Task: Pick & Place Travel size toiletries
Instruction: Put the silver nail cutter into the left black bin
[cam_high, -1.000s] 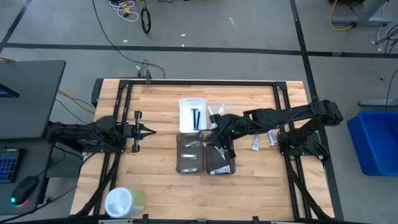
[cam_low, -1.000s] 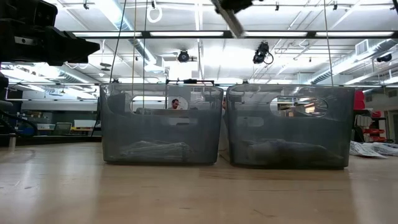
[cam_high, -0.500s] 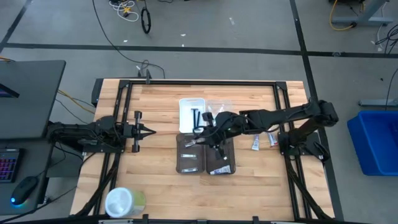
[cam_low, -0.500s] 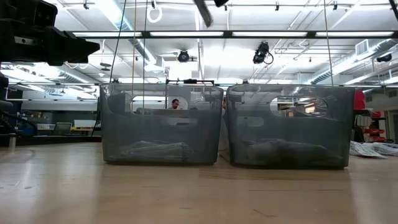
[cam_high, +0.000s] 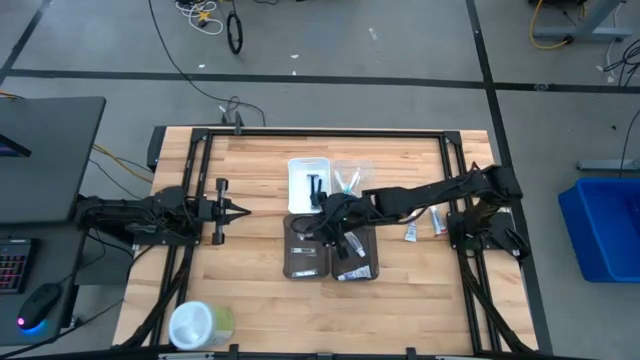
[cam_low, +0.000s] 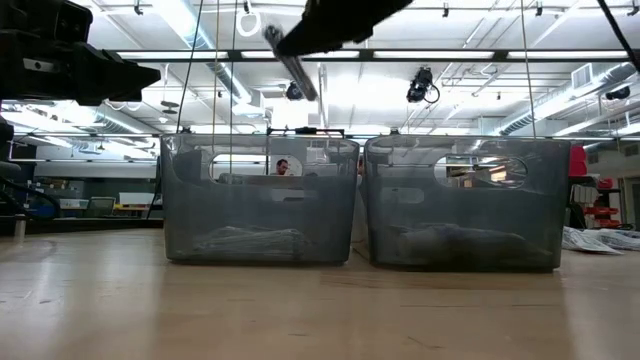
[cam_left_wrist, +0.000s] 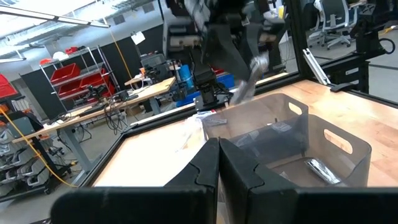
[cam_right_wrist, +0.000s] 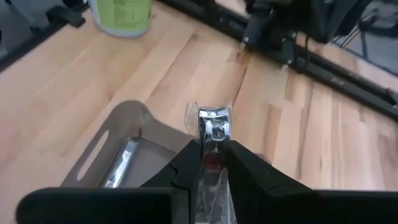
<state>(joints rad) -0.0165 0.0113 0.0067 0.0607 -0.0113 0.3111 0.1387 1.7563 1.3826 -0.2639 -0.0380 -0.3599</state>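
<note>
My right gripper hangs over the left of two grey trays, shut on a small silvery wrapped nail clipper. The low view shows that clipper slanting down from the gripper, well above the trays. Silvery packets lie in the left tray, and more items lie in the right tray. Two white tubes lie flat on the table's right. My left gripper waits shut at the table's left. My right gripper pinches the wrapped clipper between its two fingers near one end. The rest of the clipper sticks out past the fingertips. It is lifted clear and tilted, above the left grey tray.
A white tray with thin black sticks and a clear tray with toothbrushes sit behind the grey trays. A round white-and-green container stands at the near left corner. Bare wood lies left of the trays.
My right gripper has carried the nail clipper toward the table's left, from over the right grey tray to over the left one, and has come somewhat lower. It has stayed shut on the clipper.
</note>
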